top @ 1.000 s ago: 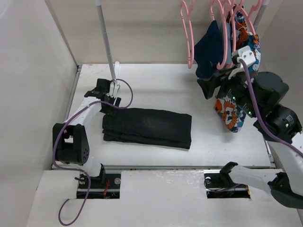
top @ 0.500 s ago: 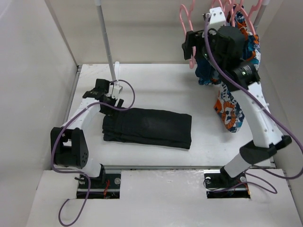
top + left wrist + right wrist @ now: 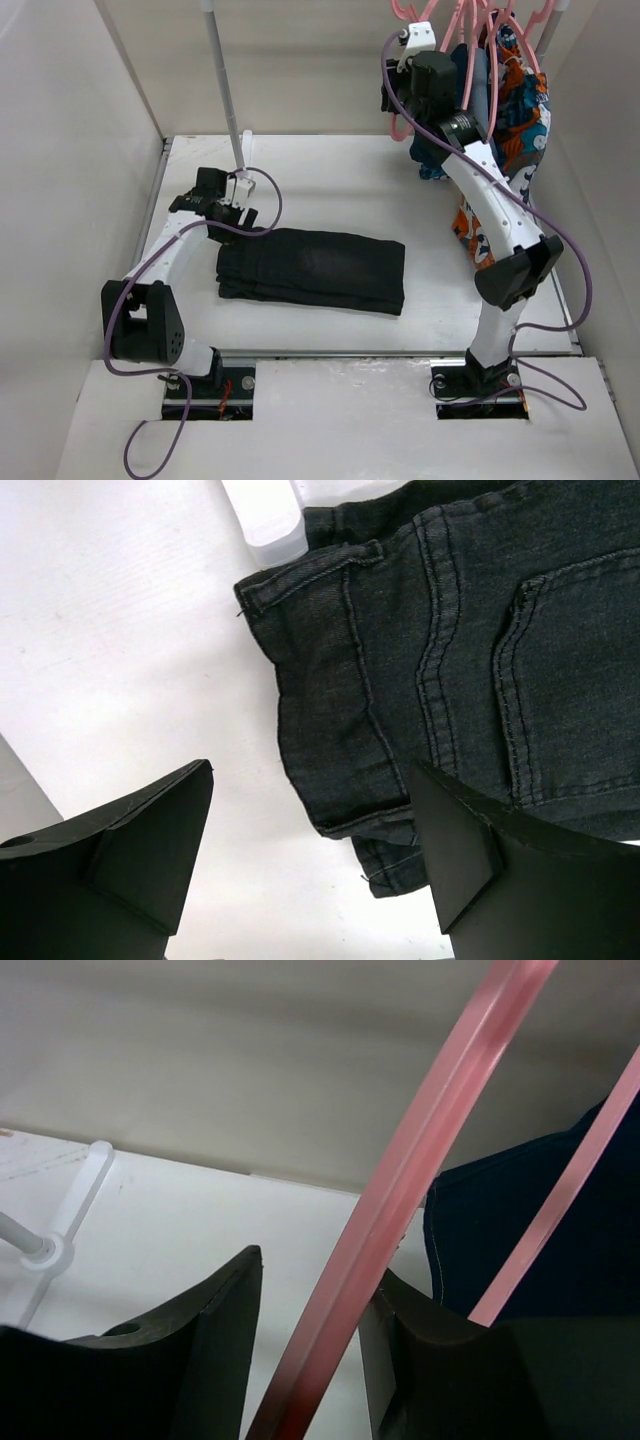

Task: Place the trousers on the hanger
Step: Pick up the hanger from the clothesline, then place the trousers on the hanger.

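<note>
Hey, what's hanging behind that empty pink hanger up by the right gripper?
A navy-blue garment on a second pink hanger hangs right behind the hanger, with a blue-orange-white patterned garment beyond that. The right arm covers much of both.

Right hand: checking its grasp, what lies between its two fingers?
Between the fingers of the right hand runs the hanger, its pink bar against one finger and clear of the other, as the right wrist view shows.
</note>
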